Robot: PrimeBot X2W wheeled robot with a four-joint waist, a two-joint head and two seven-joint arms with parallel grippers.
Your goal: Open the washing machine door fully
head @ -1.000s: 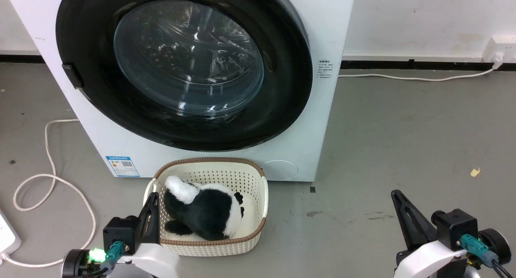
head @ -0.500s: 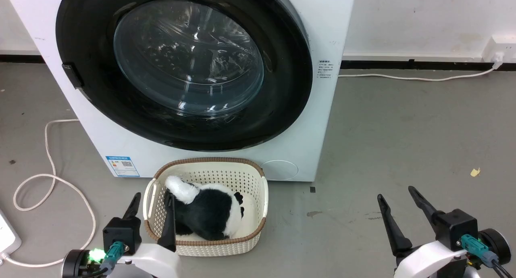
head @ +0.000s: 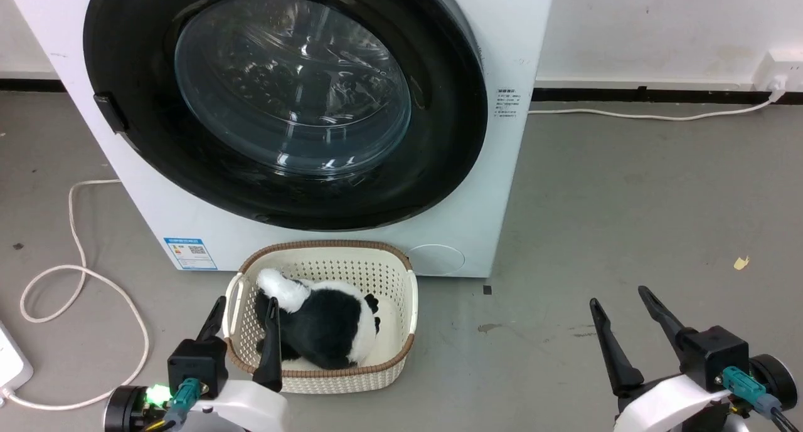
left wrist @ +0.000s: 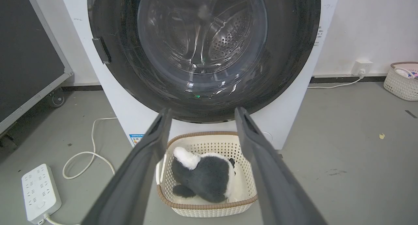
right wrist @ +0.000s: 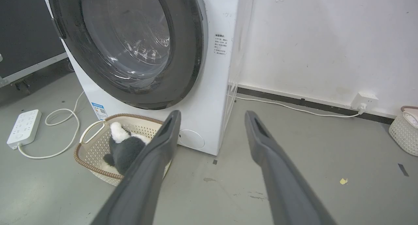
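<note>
Door point(head: 285, 100) flush on washer point(head: 514, 37); basket point(head: 411, 297) at foot (floor point(head: 627, 200) rightward).

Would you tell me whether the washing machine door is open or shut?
Shut: the washing machine door sits flat against the washing machine, with no gap at its rim.

Blk-rim door point(head: 285, 100), wht machine point(head: 509, 37)
</note>
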